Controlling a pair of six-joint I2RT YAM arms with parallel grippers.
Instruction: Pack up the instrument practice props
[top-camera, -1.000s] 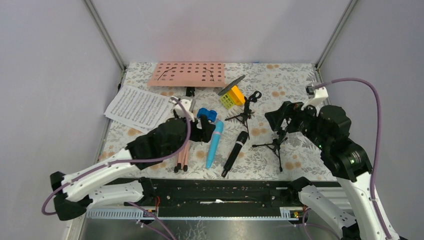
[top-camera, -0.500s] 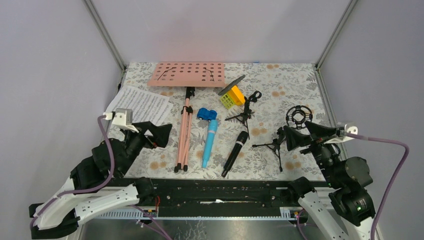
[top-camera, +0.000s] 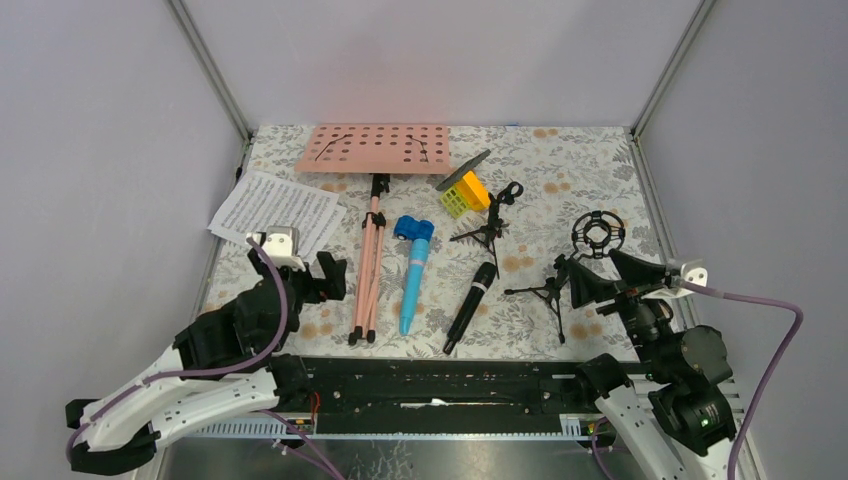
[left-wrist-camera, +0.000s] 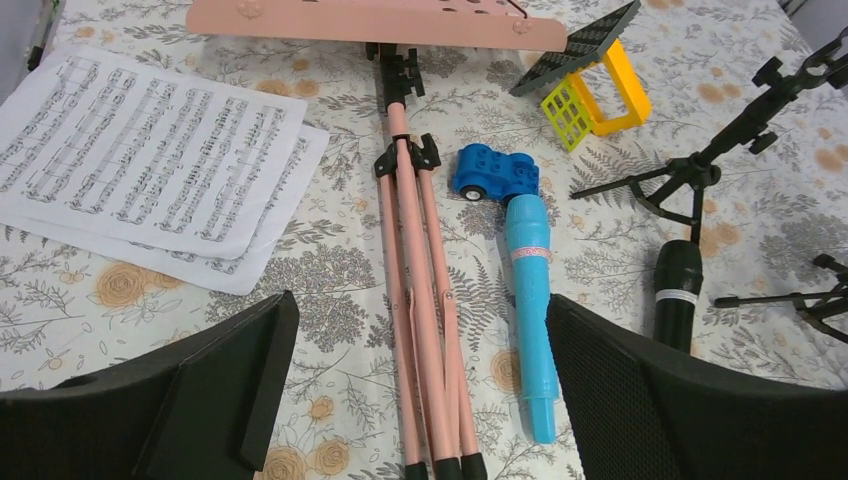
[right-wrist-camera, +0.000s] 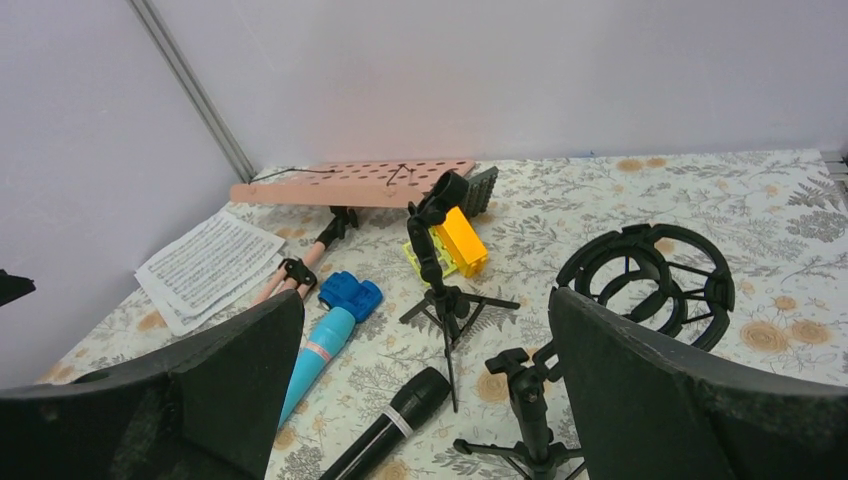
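The pink music stand (top-camera: 372, 240) lies flat across the middle of the table (top-camera: 560, 170), its perforated desk towards the far wall and its 3 legs folded together, pointing at the near edge. To its left, 2 or so pages of sheet music (top-camera: 275, 212) are fanned out loosely. To its right, the blue mic (top-camera: 411, 285) lies almost parallel to the legs, with its head up against a blue toy car (top-camera: 412, 228). The black mic (top-camera: 470, 305) is just beyond that, apart from the blue one. Further right are the 2 small tripods (top-camera: 548, 290), one nearer the yellow block (top-camera: 465, 193) and one beside a round black shock-mount ring (top-camera: 598, 232).

Nothing looks packed yet, and I can't see a box or bag anywhere to pack into. So I'd say this is the very start of the job, or a pause between picks.

The left gripper (top-camera: 322, 278) hangs high near the front left with its jaws spread wide and nothing in them. From its own camera, the stand legs and the blue mic sit between the fingers. The right gripper (top-camera: 600, 278) is just as wide and empty, high at the front right and facing the tripods.

My guess is that the left arm goes for the stand legs or the blue mic next. The legs are thin and flat on the cloth, so the fingers need to straddle them squarely and come right down. If it takes the mic, it should grip the mic mid-body and leave the car behind.
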